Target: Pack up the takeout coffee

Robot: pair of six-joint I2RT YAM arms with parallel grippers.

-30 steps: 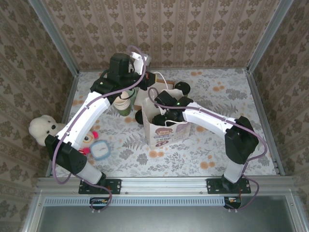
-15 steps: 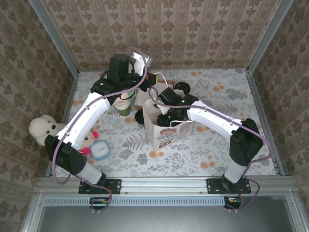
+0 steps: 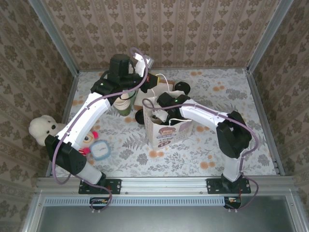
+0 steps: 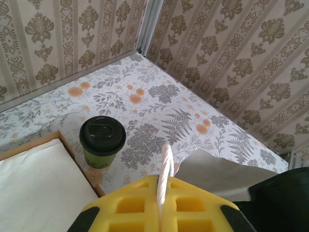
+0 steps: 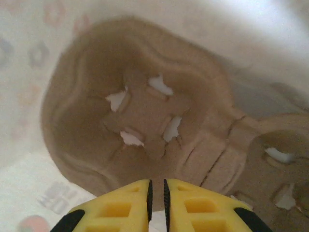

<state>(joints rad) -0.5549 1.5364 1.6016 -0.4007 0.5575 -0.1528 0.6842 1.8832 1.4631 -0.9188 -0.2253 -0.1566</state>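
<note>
The takeout coffee (image 4: 102,142), an olive-green cup with a black lid, stands upright on the floral table; from above it sits behind the bag (image 3: 182,88). My left gripper (image 4: 164,181) is shut on the white rope handle (image 4: 166,157) of the paper bag (image 3: 166,129), holding it up at the bag's back left (image 3: 148,80). My right gripper (image 5: 157,182) is down inside the bag, its jaws nearly shut above a brown pulp cup carrier (image 5: 145,116). The carrier slot in front of it is empty.
A stack of lidless cups (image 3: 124,100) and a loose black lid (image 3: 140,117) sit left of the bag. A brown box with white paper (image 4: 34,179) lies beside the coffee. A plush toy (image 3: 41,128) and a round blue item (image 3: 100,149) lie at the left.
My right gripper has gone from open to nearly shut above the carrier inside the bag, and its arm has swung left. The left gripper still holds the handle.
</note>
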